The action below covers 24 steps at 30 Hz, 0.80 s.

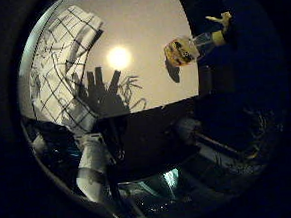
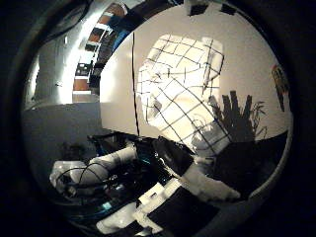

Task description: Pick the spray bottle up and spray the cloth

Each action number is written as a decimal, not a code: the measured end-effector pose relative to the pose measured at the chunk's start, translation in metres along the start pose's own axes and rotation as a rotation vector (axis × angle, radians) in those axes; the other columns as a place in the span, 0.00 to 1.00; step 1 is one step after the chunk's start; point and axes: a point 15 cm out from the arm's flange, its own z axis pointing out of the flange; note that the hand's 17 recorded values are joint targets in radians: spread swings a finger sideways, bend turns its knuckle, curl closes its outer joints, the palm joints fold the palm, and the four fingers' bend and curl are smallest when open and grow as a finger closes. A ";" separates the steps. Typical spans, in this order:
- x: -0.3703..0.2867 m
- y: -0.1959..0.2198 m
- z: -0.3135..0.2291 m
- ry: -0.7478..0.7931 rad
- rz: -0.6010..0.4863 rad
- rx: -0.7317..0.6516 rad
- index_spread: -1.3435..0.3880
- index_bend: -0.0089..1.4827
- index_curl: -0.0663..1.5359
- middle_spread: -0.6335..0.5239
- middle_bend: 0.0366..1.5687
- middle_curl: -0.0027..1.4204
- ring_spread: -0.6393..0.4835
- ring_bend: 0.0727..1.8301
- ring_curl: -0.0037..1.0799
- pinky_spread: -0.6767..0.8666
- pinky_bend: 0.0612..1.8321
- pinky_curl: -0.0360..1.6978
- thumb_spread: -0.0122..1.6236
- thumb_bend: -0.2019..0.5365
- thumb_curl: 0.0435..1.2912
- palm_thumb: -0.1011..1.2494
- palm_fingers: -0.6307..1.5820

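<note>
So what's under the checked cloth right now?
The checked cloth lies crumpled on the pale table, which shows all around it. Whatever sits beneath its folds is covered. The spray bottle stands apart on the table.

Spray bottle standing upright, checked cloth crumpled

spray bottle: just one, standing upright near the table's edge
cloth: one too, white with a dark grid, crumpled
table: one, pale top
hand: one
</note>
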 end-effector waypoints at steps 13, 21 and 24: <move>-0.061 -0.032 -0.024 -0.162 -0.043 0.089 0.58 0.11 0.23 0.56 0.11 0.24 0.73 0.17 0.25 0.70 0.20 0.17 0.66 0.24 0.20 0.46 0.42; -0.027 -0.040 -0.067 -0.242 0.033 0.238 0.59 0.11 0.22 0.55 0.12 0.25 0.72 0.19 0.25 0.69 0.21 0.17 0.66 0.24 0.20 0.46 0.42; -0.006 -0.039 -0.084 -0.267 0.082 0.308 0.59 0.11 0.22 0.55 0.13 0.26 0.72 0.20 0.25 0.69 0.22 0.17 0.67 0.24 0.20 0.46 0.41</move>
